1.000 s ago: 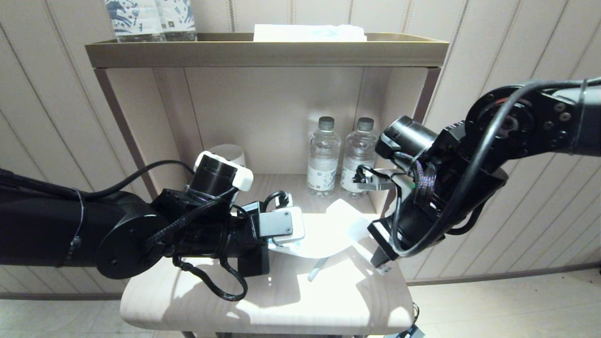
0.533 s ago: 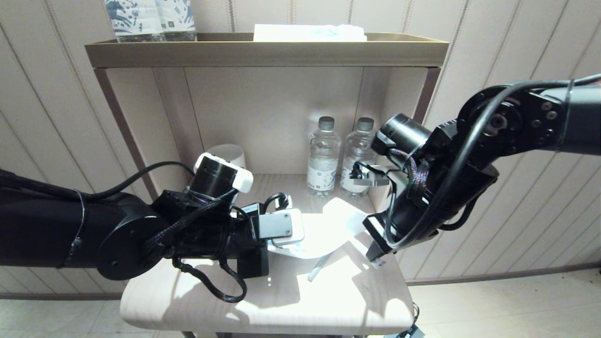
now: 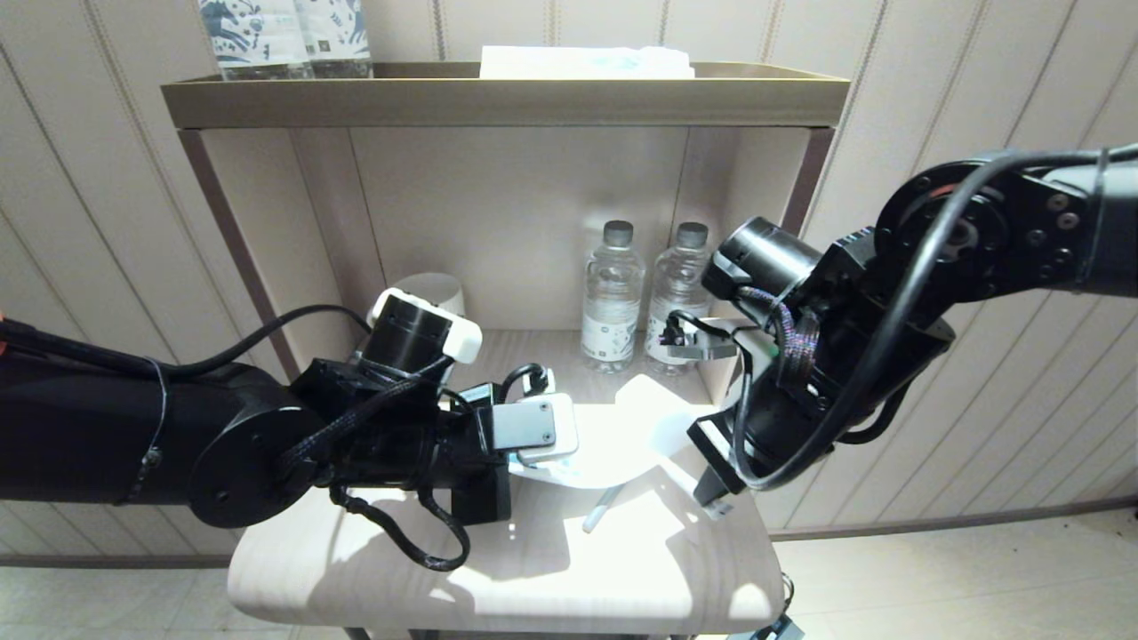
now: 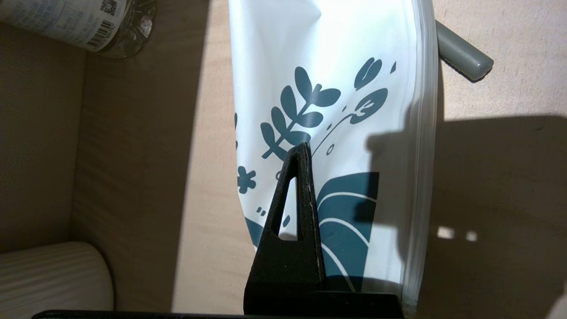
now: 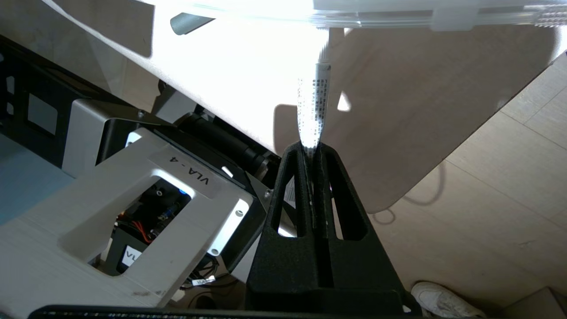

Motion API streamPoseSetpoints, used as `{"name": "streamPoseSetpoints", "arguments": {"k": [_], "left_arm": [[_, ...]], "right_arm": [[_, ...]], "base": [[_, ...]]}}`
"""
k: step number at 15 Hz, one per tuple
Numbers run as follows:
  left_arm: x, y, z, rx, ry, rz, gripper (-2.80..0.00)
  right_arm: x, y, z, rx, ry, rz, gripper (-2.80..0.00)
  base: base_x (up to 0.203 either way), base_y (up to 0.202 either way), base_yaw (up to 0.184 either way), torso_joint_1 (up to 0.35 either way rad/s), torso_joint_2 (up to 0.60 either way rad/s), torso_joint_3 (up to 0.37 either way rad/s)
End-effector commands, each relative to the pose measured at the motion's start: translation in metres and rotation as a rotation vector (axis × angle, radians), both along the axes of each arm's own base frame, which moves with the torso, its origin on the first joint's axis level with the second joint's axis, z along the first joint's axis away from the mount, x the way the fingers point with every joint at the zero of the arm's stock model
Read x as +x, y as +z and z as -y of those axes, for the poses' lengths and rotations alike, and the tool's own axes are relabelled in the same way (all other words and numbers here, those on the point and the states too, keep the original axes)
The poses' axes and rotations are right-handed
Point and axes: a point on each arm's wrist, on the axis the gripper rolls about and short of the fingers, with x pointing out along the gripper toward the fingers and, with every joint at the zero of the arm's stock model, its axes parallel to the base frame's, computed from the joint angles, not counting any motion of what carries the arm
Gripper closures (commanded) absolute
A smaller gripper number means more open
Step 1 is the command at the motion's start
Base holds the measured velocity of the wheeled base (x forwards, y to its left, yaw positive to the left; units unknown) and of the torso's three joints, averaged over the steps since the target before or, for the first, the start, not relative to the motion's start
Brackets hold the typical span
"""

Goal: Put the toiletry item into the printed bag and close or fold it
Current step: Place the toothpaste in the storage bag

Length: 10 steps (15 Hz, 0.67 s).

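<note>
The printed bag [image 3: 622, 431], white with teal plant figures [image 4: 336, 66], lies raised off the pale table [image 3: 622, 569]. My left gripper [image 3: 544, 464] is shut on its left end [image 4: 303, 150]. The toiletry item [image 3: 601, 510] pokes a grey end out from under the bag's zip edge [image 4: 463, 57], and the rest of it is hidden. Low at the bag's right side, my right gripper [image 3: 716, 500] is shut on a thin white printed stick with its far end at the bag's zip edge.
Two water bottles [image 3: 612, 298] [image 3: 677, 298] and a white cup [image 3: 436, 289] stand at the back of the shelf niche. Printed packs [image 3: 284, 36] and a flat white packet [image 3: 587, 62] sit on the top shelf. The table's right edge is close to my right gripper.
My right gripper has barely moved, still pinching the stick. The left arm and the bag have stayed put.
</note>
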Motion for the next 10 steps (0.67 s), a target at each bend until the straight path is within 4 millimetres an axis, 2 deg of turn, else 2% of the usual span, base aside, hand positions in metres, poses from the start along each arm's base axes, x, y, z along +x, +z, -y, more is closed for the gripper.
{"name": "streamPoseSetpoints", "arguments": {"k": [1, 7, 10], "left_arm": [[0.0, -0.001, 0.0, 0.004, -0.004, 0.002, 0.0], [0.0, -0.002, 0.0, 0.008, -0.007, -0.001, 0.0], [-0.001, -0.003, 0.0, 0.011, -0.008, -0.004, 0.0]], "right_arm": [[-0.001, 0.0, -0.001, 0.001, 0.004, -0.001, 0.0], [0.015, -0.01, -0.008, -0.009, -0.006, -0.019, 0.0], [0.017, -0.008, -0.009, 0.0, -0.006, -0.007, 0.0]], "base": [[0.0, 0.0, 0.0, 0.0, 0.0, 0.0], [0.0, 0.0, 0.0, 0.0, 0.0, 0.0], [0.0, 0.0, 0.0, 0.0, 0.0, 0.0]]}}
